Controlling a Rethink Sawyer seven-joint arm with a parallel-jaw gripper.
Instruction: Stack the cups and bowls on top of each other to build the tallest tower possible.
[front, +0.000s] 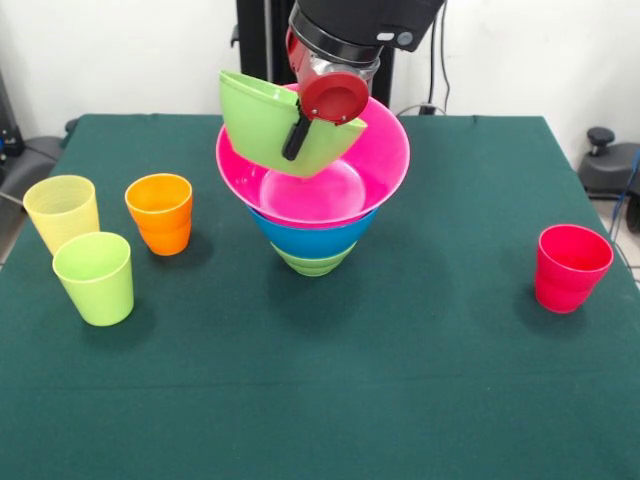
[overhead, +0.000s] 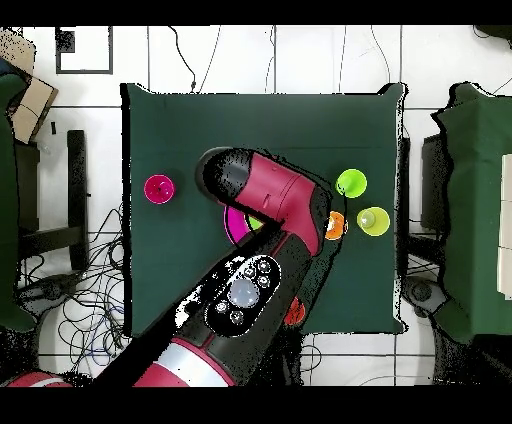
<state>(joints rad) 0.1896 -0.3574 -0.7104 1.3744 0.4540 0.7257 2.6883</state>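
White wall (front: 120, 50), tiled floor (overhead: 250, 60)

Probably a robotics lab: a green-clothed table (front: 420, 400) on white tiled floor (overhead: 300, 60) with trailing cables (overhead: 70, 300).
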